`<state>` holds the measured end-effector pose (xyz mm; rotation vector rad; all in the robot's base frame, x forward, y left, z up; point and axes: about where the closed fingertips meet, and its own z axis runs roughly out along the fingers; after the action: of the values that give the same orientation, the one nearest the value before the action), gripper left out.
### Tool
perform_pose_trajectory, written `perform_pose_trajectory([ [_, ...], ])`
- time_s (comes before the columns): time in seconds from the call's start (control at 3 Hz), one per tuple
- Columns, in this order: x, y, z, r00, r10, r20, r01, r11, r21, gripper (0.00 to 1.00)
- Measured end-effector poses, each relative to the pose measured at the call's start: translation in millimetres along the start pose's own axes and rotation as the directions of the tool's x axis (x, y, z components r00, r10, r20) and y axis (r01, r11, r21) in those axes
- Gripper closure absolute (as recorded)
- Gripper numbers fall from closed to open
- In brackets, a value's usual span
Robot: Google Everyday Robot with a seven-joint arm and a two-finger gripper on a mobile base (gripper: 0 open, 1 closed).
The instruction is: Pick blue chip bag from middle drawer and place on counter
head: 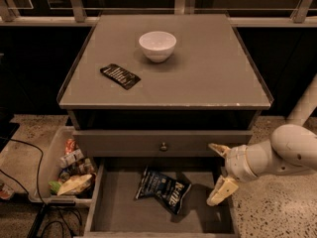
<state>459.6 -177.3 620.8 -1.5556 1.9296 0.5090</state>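
Note:
The blue chip bag [164,191] lies flat on the grey floor of the open middle drawer [119,209], near its middle. My gripper [218,173] hangs over the drawer's right side, to the right of the bag and apart from it. Its two pale fingers [220,190] are spread apart and hold nothing. The counter [208,68] is the grey cabinet top above.
A white bowl [157,45] and a flat black packet [120,76] sit on the counter. A closed drawer front with a round knob [163,146] is above the open drawer. A bin of snacks [67,168] stands on the floor at left.

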Motion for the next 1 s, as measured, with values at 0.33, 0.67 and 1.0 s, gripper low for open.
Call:
perform_pose_trajectory([
  [0.33, 1.9, 9.8, 19.7, 0.999, 0.011, 0.043, -0.009, 0.9995, -0.032, 0.0],
  [0.67, 12.0, 23.9, 66.3, 0.996, 0.037, 0.082, -0.031, 0.9968, -0.074, 0.0],
  [1.0, 29.8, 27.0, 109.4, 0.991, 0.082, 0.108, -0.074, 0.9944, -0.075, 0.0],
])
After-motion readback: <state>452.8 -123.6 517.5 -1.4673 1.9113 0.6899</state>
